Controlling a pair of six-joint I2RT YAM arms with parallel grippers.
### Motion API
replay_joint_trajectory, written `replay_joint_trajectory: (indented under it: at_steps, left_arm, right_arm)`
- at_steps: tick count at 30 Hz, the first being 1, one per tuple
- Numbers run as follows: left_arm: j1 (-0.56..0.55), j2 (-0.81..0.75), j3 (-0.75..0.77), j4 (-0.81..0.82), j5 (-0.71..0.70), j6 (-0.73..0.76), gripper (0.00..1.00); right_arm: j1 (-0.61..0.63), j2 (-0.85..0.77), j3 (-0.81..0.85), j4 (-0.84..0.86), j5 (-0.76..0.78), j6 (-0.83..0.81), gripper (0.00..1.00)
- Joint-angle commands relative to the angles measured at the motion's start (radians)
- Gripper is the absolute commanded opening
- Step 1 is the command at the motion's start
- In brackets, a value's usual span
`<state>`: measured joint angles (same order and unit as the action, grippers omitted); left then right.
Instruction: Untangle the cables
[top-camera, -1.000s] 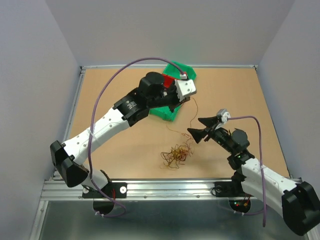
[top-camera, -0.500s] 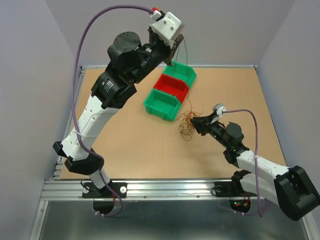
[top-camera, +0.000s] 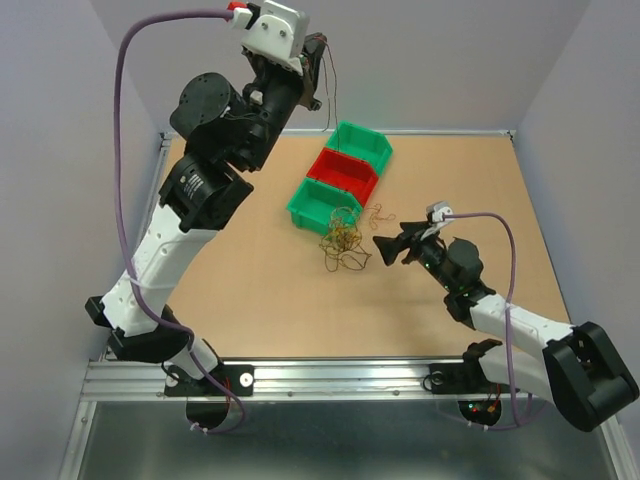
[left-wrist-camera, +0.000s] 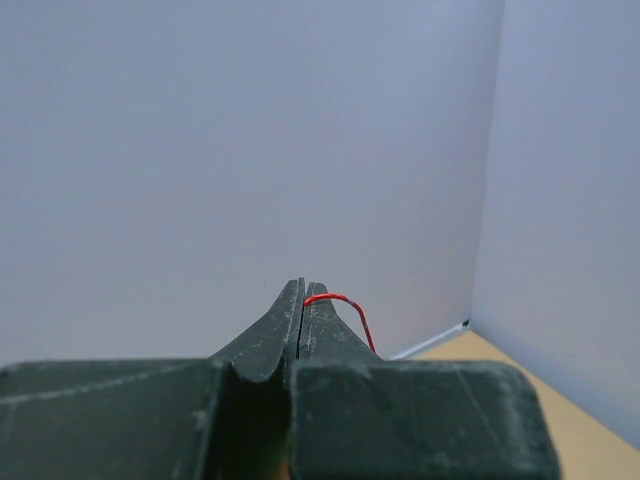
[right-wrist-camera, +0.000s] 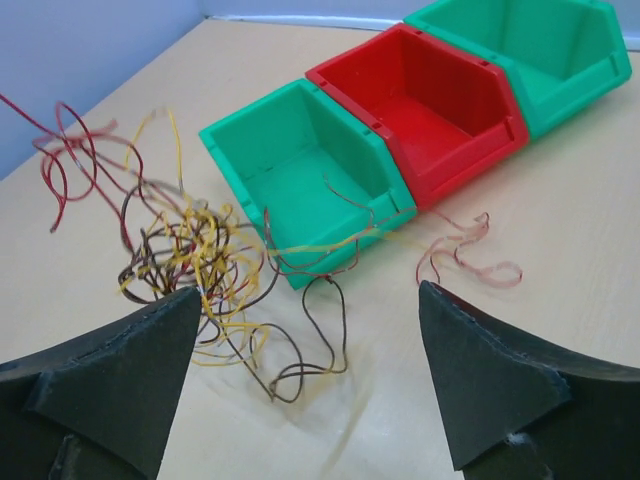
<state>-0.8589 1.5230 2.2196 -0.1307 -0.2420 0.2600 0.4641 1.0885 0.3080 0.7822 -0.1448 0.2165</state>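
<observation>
Above the tan tabletop (top-camera: 250, 285) hang the tangled cables (top-camera: 342, 236), in front of the nearest green bin (top-camera: 318, 205). We see our left gripper (left-wrist-camera: 303, 292) held high, clamped on one red strand (left-wrist-camera: 345, 303), perhaps trailing to that tangle. Our right gripper (right-wrist-camera: 308, 300) gapes just beside it.

The left arm (top-camera: 160, 255) and the right arm (top-camera: 535, 332) are both built of smooth white shells linked by bulky, rounded black joints, and one black joint on the left arm bears a small label (top-camera: 195, 184) with white print. A thick purple cord (top-camera: 122, 120) meets the left arm's white wrist box (top-camera: 275, 30) at a red plug (top-camera: 237, 8), and a second purple cord (top-camera: 475, 216) trails from the right arm's wrist. The left gripper (left-wrist-camera: 303, 295) has slim, dark, scuffed fingers, while the right gripper (right-wrist-camera: 307, 290) has matte black wedge-shaped ones with a rough grain.
</observation>
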Motion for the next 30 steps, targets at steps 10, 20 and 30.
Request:
replay_joint_trajectory:
  at_steps: [10,20,30]
  left_arm:
    - [0.0,0.035,-0.029,-0.021,0.0,-0.004,0.0]
    - [-0.005,0.051,0.011,-0.015,0.0,-0.002,0.0]
    - [-0.019,0.072,0.115,0.034,-0.017,0.042,0.0]
  right_arm:
    - [-0.007,-0.067,0.244,0.046,-0.439,0.023,0.96]
    - [-0.004,0.158,0.466,0.063,-0.437,0.064,0.95]
    - [0.042,0.476,0.571,0.227,-0.483,0.138,0.72]
